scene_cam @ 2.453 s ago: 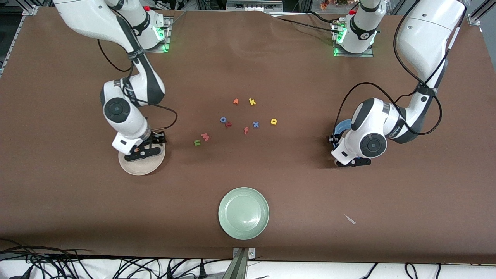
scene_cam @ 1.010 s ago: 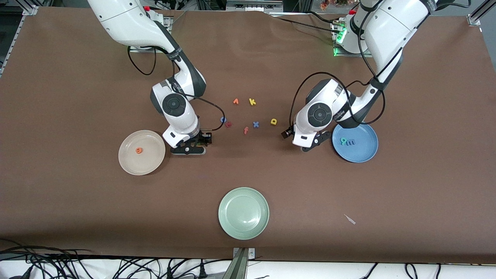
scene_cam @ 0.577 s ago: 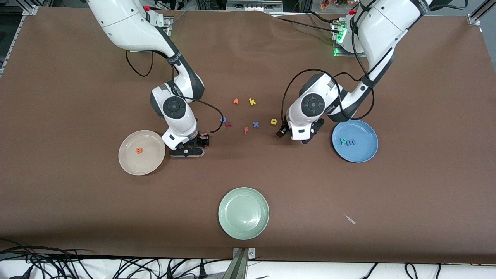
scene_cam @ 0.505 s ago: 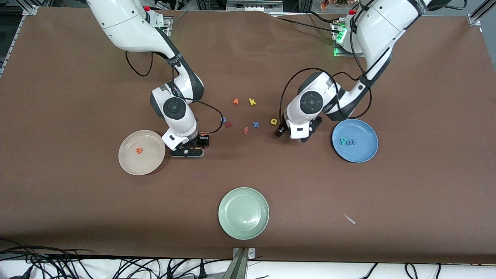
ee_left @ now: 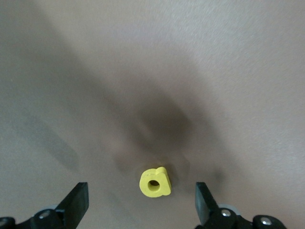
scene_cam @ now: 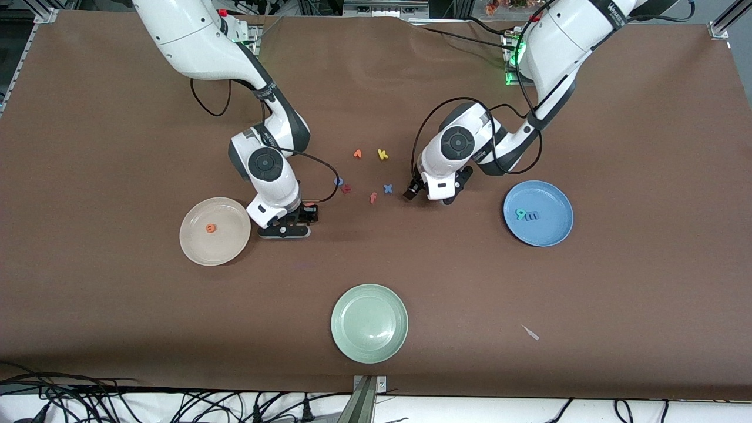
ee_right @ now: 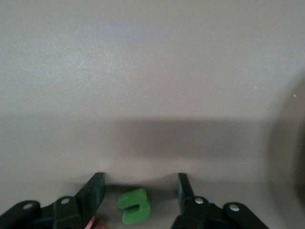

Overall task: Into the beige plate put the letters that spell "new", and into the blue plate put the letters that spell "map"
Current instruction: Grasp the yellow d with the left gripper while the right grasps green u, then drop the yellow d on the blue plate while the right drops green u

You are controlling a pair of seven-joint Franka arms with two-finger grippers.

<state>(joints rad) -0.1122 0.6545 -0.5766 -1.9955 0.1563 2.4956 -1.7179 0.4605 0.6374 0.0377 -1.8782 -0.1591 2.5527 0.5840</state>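
The beige plate holds the orange "e". On the blue plate lie the teal "p" and the periwinkle "m". My right gripper is low on the table beside the beige plate, open, with the green "n" between its fingers and untouched. A pink-red bit, likely the "w", shows by that hand. My left gripper hangs open over the yellow "a", which the hand hides in the front view.
Loose letters lie mid-table between the arms: orange "v", yellow "k", blue "o", a dark red letter, orange "f", blue "x". A pale green plate sits nearest the front camera.
The left arm has swung from beside the blue plate toward the loose letters and now covers the yellow "a". The right gripper moved from the beige plate to over the "n", its fingers slightly narrower.
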